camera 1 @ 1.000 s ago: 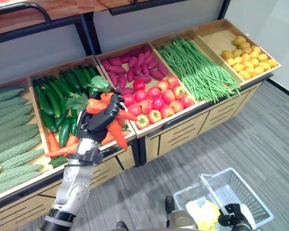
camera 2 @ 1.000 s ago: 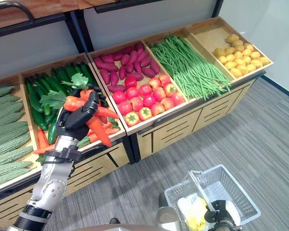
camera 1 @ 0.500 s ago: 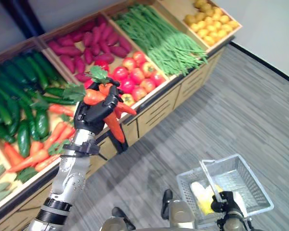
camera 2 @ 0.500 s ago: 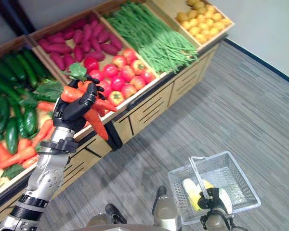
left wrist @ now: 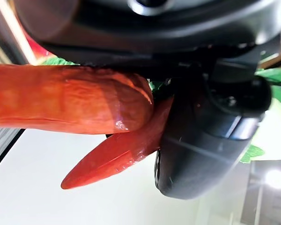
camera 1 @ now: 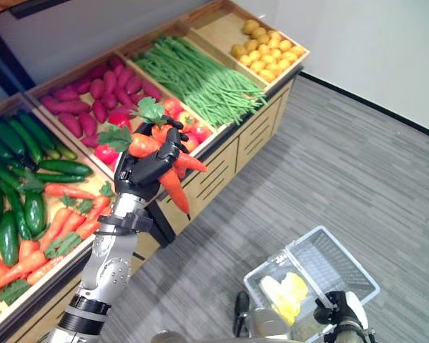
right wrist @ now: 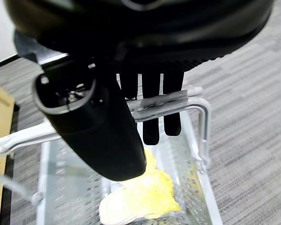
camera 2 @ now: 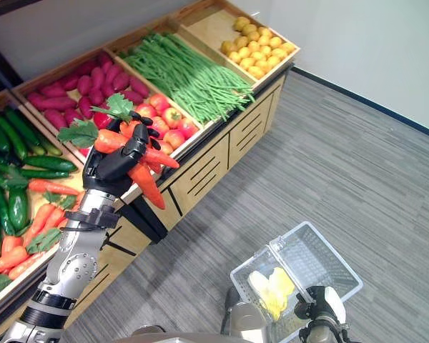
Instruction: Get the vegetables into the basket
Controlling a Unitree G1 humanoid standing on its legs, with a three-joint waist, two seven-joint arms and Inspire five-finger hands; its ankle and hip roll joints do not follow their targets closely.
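— How's the light from the head cameras?

— Bright and even, coming from above, I'd say. The grey floor [camera 1: 329, 164] carries only faint shadows. The tomatoes [camera 2: 168, 118] show small glossy highlights, and so do the carrots [camera 1: 161, 153] in the left hand [camera 1: 139, 171].

— And the wrist cameras?

— On the left wrist I see a lamp [left wrist: 271, 179] flaring in one corner, and the white surface behind [left wrist: 47, 187] is washed out. The hand reads as a dark mass against it, while the nearest carrot has a wet-looking sheen. On the right wrist, the right hand [right wrist: 98, 122] is dark too, with a glint along the basket handle [right wrist: 168, 103].
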